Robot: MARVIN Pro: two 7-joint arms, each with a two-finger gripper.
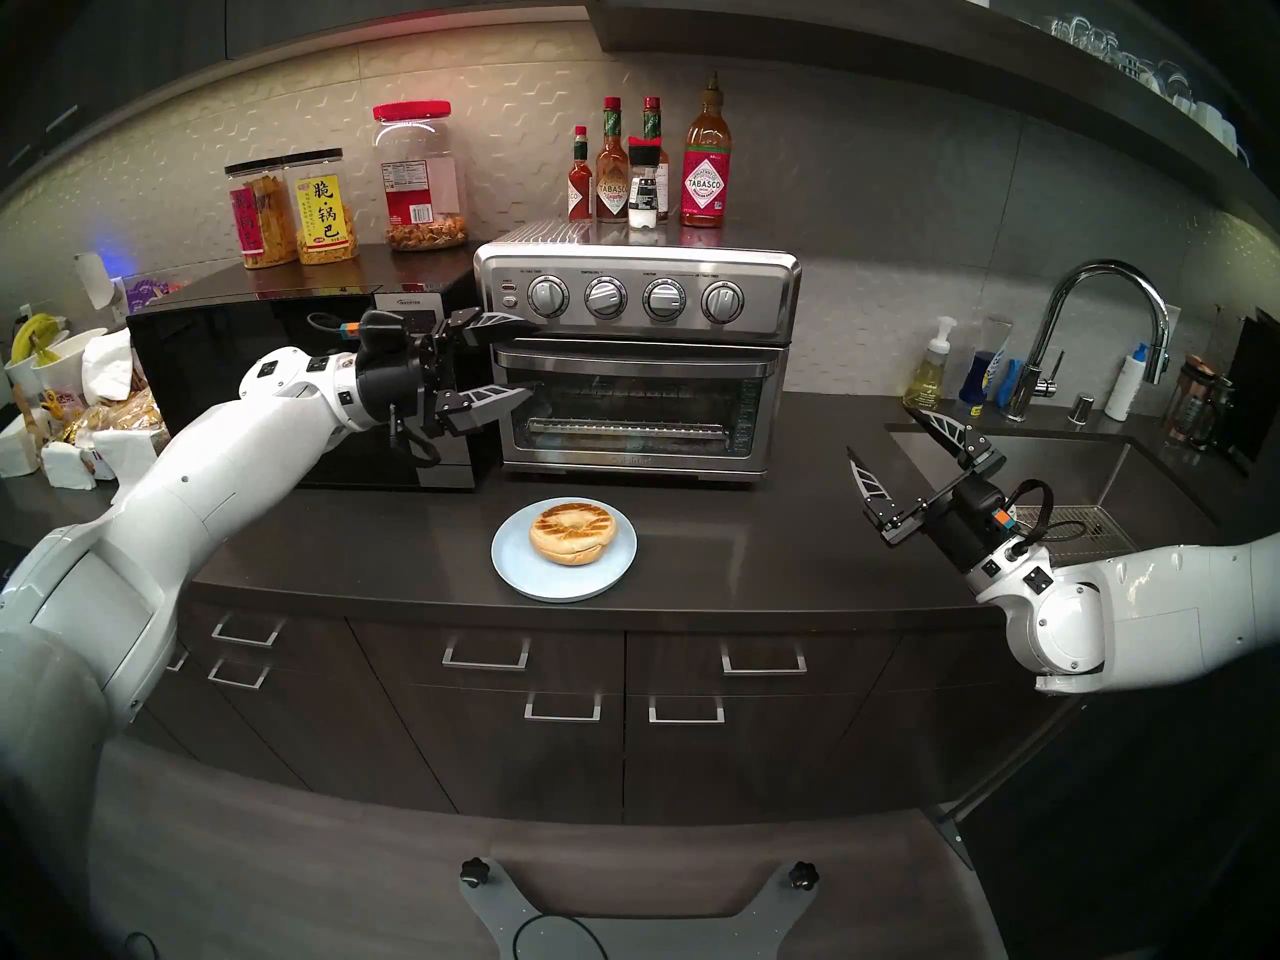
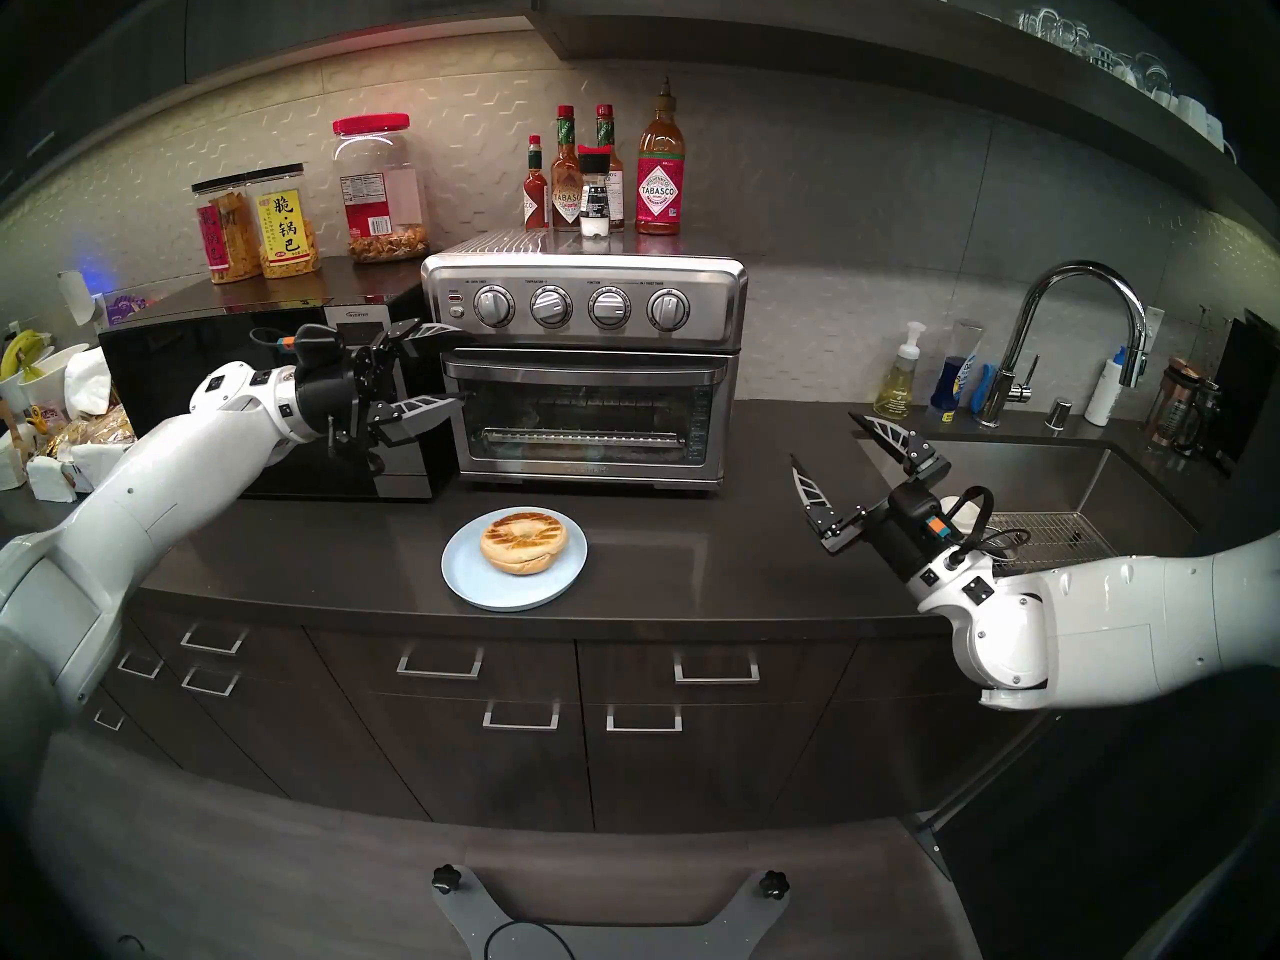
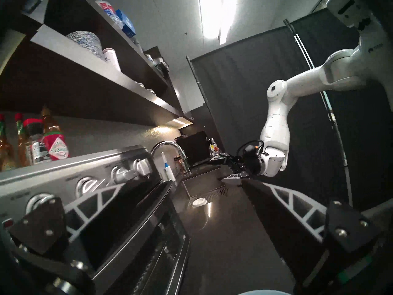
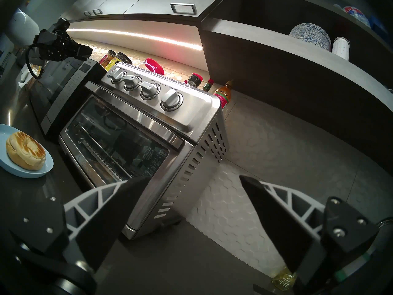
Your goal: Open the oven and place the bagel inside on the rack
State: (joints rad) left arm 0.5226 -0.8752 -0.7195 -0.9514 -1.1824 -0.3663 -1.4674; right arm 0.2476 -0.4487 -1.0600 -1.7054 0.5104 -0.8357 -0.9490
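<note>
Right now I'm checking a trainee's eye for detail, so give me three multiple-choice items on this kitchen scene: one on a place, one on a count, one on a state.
1. Where is the bagel?
A. On the blue plate in front of the oven
B. On the rack inside the oven
C. In the sink

2. How many round knobs are on the oven's front?
A. Two
B. Four
C. Six

3. How is the oven door?
A. Dropped fully open
B. Shut
C. Taken off

Answers:
1. A, the bagel lies on the plate on the counter.
2. B, four knobs sit in a row above the door.
3. B, the glass door stands upright against the oven, with the open left pincer at its left edge and the right pincer open off by the sink.
</note>
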